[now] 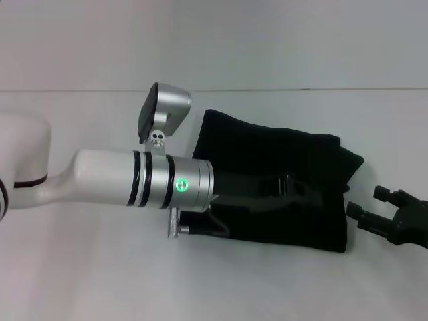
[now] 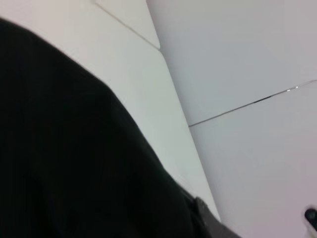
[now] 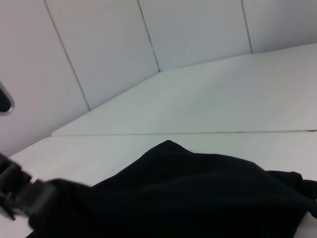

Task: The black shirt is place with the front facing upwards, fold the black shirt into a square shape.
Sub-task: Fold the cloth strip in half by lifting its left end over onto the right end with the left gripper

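Note:
The black shirt (image 1: 274, 157) lies folded into a rough rectangle on the white table (image 1: 100, 281), right of centre in the head view. No print shows. My left arm reaches across from the left, and my left gripper (image 1: 289, 187) is low over the shirt's middle, black against the black cloth. My right gripper (image 1: 369, 204) is open and empty, just off the shirt's right edge near the table's front. The shirt fills the lower part of the left wrist view (image 2: 74, 163) and also shows in the right wrist view (image 3: 198, 193).
The left arm's white and silver forearm (image 1: 134, 177) crosses the left half of the table and hides the shirt's left edge. White wall panels (image 3: 109, 49) stand behind the table.

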